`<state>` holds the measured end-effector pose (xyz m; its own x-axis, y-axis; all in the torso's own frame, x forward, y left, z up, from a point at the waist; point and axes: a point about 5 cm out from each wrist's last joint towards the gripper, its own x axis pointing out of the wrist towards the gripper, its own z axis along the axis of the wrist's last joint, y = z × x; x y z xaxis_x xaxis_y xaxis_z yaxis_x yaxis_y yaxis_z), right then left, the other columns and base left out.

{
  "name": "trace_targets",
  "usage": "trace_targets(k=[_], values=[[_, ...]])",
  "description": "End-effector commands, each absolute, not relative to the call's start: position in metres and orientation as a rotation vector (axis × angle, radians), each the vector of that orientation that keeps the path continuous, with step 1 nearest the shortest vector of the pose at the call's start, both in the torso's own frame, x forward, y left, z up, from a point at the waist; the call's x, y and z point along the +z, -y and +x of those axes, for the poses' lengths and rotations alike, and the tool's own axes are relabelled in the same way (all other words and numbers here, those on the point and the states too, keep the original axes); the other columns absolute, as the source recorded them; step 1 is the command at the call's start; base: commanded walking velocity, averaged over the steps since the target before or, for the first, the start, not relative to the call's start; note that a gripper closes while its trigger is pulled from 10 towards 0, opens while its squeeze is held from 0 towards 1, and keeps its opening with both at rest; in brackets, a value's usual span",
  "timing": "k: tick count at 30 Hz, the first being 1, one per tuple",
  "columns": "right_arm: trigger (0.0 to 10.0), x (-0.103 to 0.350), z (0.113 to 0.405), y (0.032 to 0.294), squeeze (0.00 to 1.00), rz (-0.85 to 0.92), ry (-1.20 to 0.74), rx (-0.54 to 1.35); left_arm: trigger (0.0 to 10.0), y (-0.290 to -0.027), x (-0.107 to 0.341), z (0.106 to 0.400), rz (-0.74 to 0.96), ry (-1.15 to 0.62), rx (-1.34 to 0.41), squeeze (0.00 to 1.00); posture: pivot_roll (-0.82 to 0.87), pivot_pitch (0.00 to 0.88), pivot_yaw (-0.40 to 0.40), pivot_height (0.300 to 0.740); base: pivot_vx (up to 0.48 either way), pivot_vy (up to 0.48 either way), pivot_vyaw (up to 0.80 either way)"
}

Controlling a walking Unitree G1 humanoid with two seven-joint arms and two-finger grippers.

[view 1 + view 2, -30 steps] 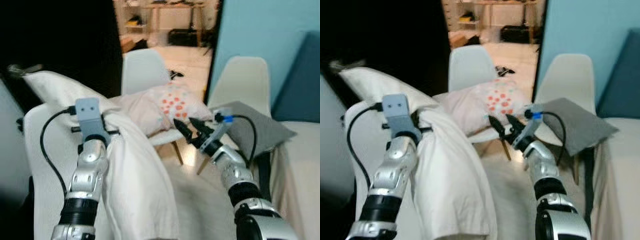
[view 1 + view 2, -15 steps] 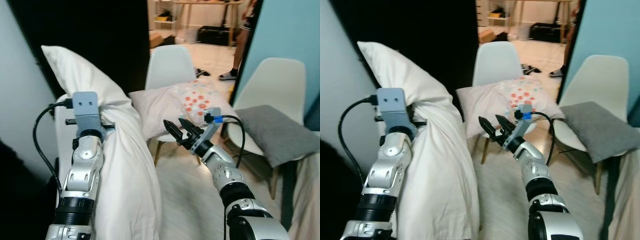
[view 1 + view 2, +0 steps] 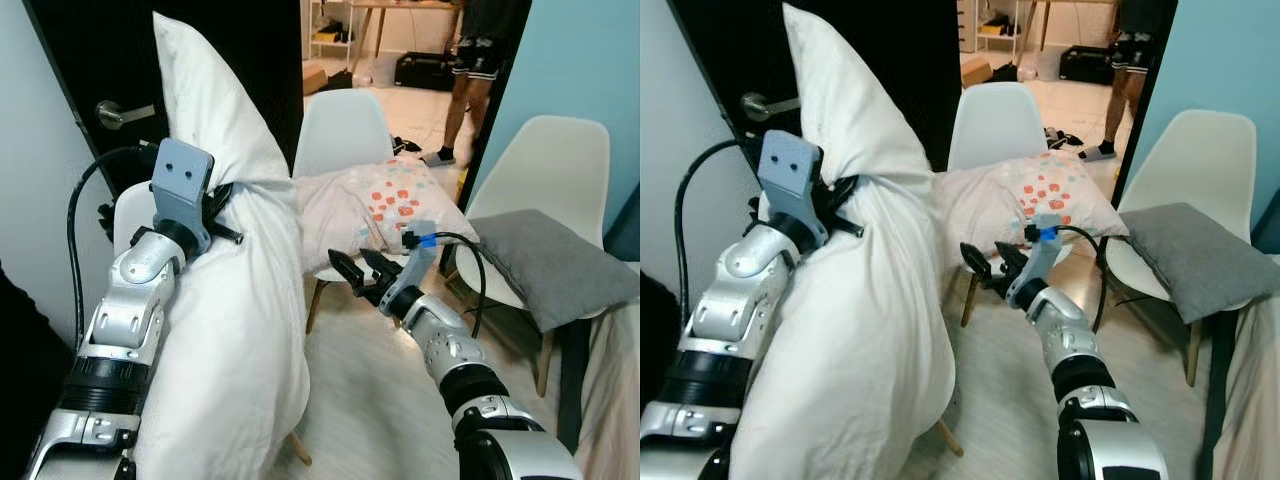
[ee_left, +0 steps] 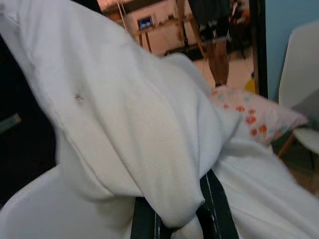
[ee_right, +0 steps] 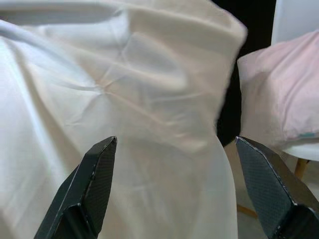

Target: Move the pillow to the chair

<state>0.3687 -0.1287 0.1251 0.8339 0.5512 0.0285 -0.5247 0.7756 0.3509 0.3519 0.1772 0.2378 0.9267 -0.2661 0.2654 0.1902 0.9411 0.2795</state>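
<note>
Held pillow (image 3: 235, 300) left of right end effector (image 3: 358, 272), chairs (image 3: 340, 130) behind.

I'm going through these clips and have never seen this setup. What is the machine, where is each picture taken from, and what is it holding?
This is a walking humanoid robot with two silver arms, each ending in two black fingers. The two wide pictures come from its head cameras, looking forward and down; the other two come from cameras on its wrists.

The left gripper is shut on a big white pillow, bunching the cloth and holding it up in front of a dark door. The right gripper is open, empty, and pointed at that pillow.

Ahead stand white chairs: one carries a spotted pillow, another a grey cushion. A person's legs show in the next room.
</note>
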Motion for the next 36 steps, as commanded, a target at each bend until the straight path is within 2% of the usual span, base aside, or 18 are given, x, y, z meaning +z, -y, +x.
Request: trace_targets(k=[1, 5, 8, 16, 18, 20, 21, 22, 23, 24, 25, 26, 28, 30, 36], values=[[10.0, 0.121, 0.366, 0.124, 0.00, 0.357, -0.098, 0.602, 10.0, -0.187, 0.262, 0.348, 0.319, 0.424, -0.197, 0.00, -0.11, 0.038, 0.044, 0.676, 0.000, 0.000, 0.00], [10.0, 0.120, 0.366, 0.124, 0.00, 0.357, -0.106, 0.602, 10.0, -0.199, 0.262, 0.349, 0.415, 0.406, -0.175, 0.00, -0.11, 0.039, 0.041, 0.656, 0.000, 0.000, 0.00], [10.0, 0.120, 0.366, 0.124, 0.00, 0.357, -0.107, 0.601, 10.0, -0.201, 0.263, 0.349, 0.432, 0.405, -0.166, 0.00, -0.10, 0.039, 0.040, 0.651, 0.000, 0.000, 0.00], [10.0, 0.121, 0.368, 0.124, 0.00, 0.352, -0.116, 0.595, 10.0, -0.210, 0.258, 0.356, 0.624, 0.356, -0.128, 0.00, -0.10, 0.032, 0.036, 0.621, 0.000, 0.000, 0.00], [10.0, 0.121, 0.368, 0.124, 0.00, 0.351, -0.119, 0.590, 10.0, -0.212, 0.255, 0.359, 0.773, 0.326, -0.113, 0.00, -0.10, 0.026, 0.036, 0.611, 0.000, 0.000, 0.00], [10.0, 0.121, 0.368, 0.125, 0.00, 0.351, -0.121, 0.587, 10.0, -0.213, 0.254, 0.360, 0.822, 0.317, -0.107, 0.00, -0.10, 0.026, 0.036, 0.606, 0.000, 0.000, 0.00], [10.0, 0.120, 0.368, 0.125, 0.00, 0.351, -0.122, 0.585, 10.0, -0.215, 0.254, 0.362, 0.922, 0.304, -0.096, 0.00, -0.10, 0.019, 0.036, 0.601, 0.000, 0.000, 0.00], [10.0, 0.120, 0.368, 0.125, 0.00, 0.351, -0.122, 0.585, 10.0, -0.215, 0.254, 0.362, 0.922, 0.304, -0.096, 0.00, -0.10, 0.019, 0.036, 0.601, 0.000, 0.000, 0.00], [10.0, 0.120, 0.368, 0.125, 0.00, 0.353, -0.124, 0.583, 10.0, -0.219, 0.255, 0.365, 1.045, 0.290, -0.082, 0.00, -0.10, 0.019, 0.036, 0.596, 0.000, 0.000, 0.00], [10.0, 0.120, 0.368, 0.125, 0.00, 0.353, -0.124, 0.583, 10.0, -0.219, 0.255, 0.365, 1.045, 0.290, -0.082, 0.00, -0.10, 0.019, 0.036, 0.596, 0.000, 0.000, 0.00], [10.0, 0.119, 0.368, 0.125, 0.00, 0.353, -0.126, 0.581, 10.0, -0.225, 0.258, 0.367, 1.167, 0.285, -0.059, 0.00, -0.10, 0.013, 0.037, 0.591, 0.000, 0.000, 0.00], [10.0, 0.119, 0.368, 0.125, 0.00, 0.353, -0.126, 0.581, 10.0, -0.225, 0.258, 0.367, 1.167, 0.285, -0.059, 0.00, -0.10, 0.013, 0.037, 0.591, 0.000, 0.000, 0.00], [10.0, 0.119, 0.368, 0.125, 0.00, 0.353, -0.129, 0.577, 10.0, -0.241, 0.267, 0.372, 1.431, 0.271, 0.009, 0.00, -0.11, 0.005, 0.041, 0.581, 0.000, 0.000, 0.00], [10.0, 0.119, 0.369, 0.125, 0.00, 0.353, -0.130, 0.574, 10.0, -0.253, 0.279, 0.374, 1.621, 0.275, 0.056, 0.00, -0.10, 0.000, 0.041, 0.571, 0.000, 0.000, 0.00], [10.0, 0.119, 0.369, 0.125, 0.00, 0.358, -0.133, 0.568, 10.0, -0.267, 0.313, 0.374, 1.820, 0.310, 0.153, 0.00, -0.10, 0.000, 0.041, 0.546, 0.000, 0.000, 0.00]])
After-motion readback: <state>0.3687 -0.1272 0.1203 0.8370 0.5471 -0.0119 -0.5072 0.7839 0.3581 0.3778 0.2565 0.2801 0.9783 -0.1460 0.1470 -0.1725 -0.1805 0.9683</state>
